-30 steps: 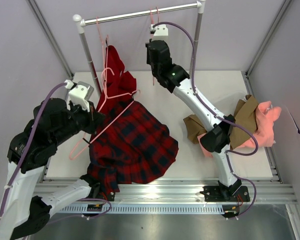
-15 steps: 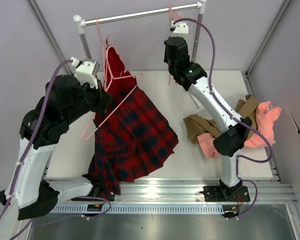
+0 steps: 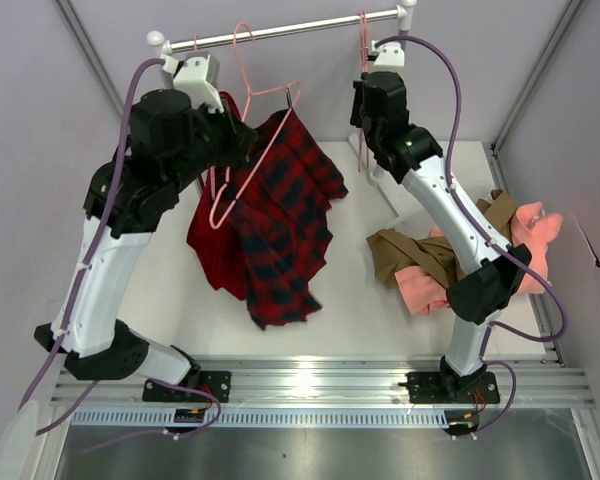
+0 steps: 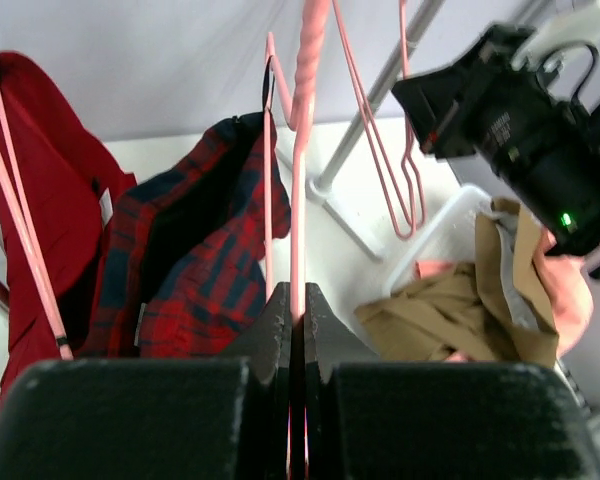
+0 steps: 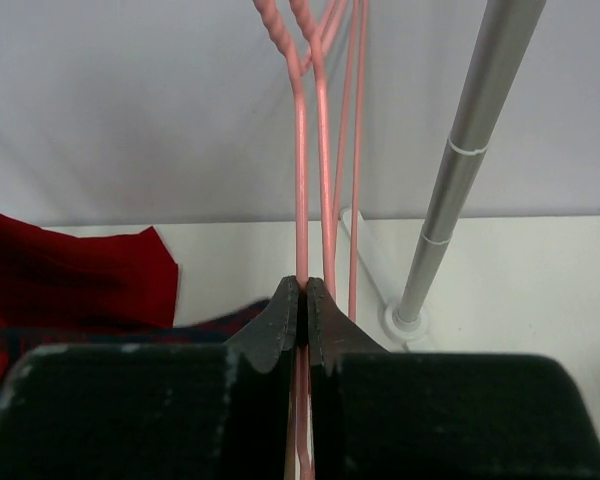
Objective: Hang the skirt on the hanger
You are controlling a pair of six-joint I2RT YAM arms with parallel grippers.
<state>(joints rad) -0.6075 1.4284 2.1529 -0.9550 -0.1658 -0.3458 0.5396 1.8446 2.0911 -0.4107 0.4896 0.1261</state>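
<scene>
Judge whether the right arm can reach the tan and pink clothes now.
Probably not yet: the right tool is shut on a pink hanger at the rail; the clothes lie uncovered.

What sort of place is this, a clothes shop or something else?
Most likely a robot test booth, not a shop. Plain walls close in a small white table; a left arm and a right arm are bolted at its near edge; a clothes rail stands at the back.
</scene>
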